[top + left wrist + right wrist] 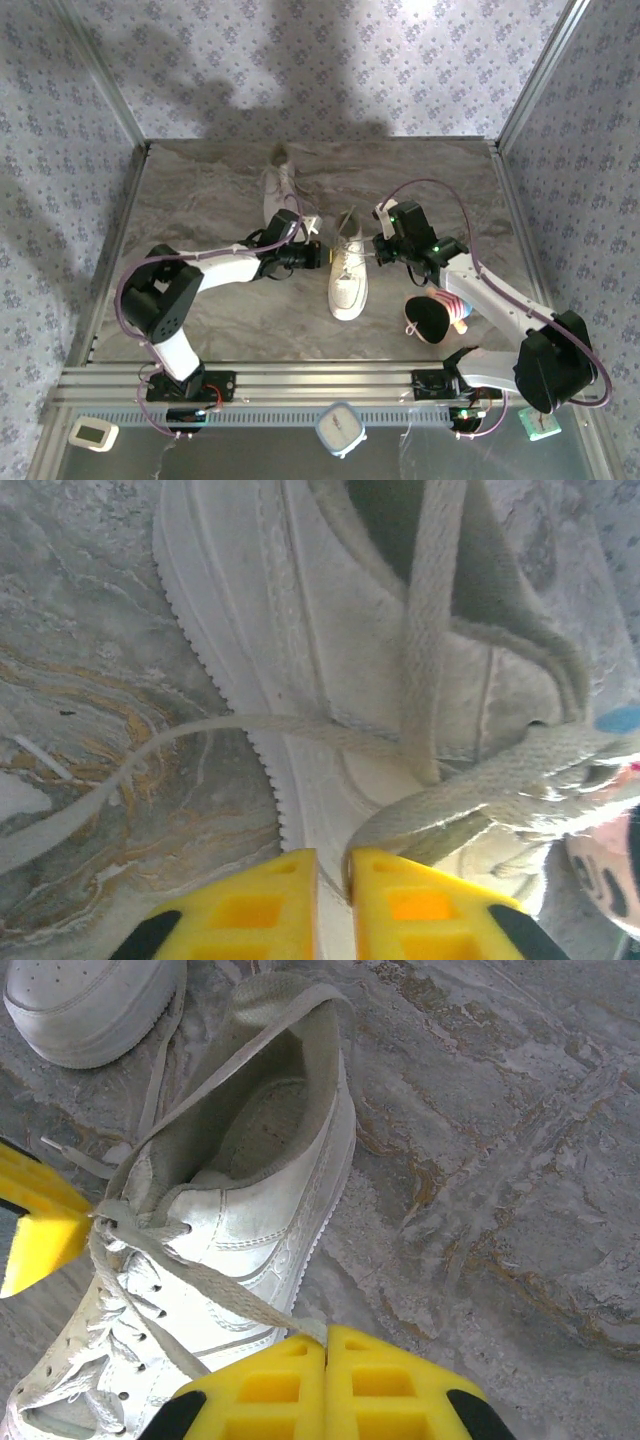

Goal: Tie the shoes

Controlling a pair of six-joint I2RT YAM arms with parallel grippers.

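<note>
Two white shoes lie on the marble table: one in the middle, one further back. My left gripper is at the middle shoe's left side, my right gripper at its right side. In the left wrist view the left gripper stands slightly open, with a lace loop resting against its right finger. A loose lace end trails over the table. The right gripper is shut on a lace pulled taut from the shoe's top eyelets.
A black-and-pink plush toy lies right of the middle shoe, close under the right arm. The other shoe's toe sits to the left of the middle shoe's heel. Metal-framed walls close in the table on three sides.
</note>
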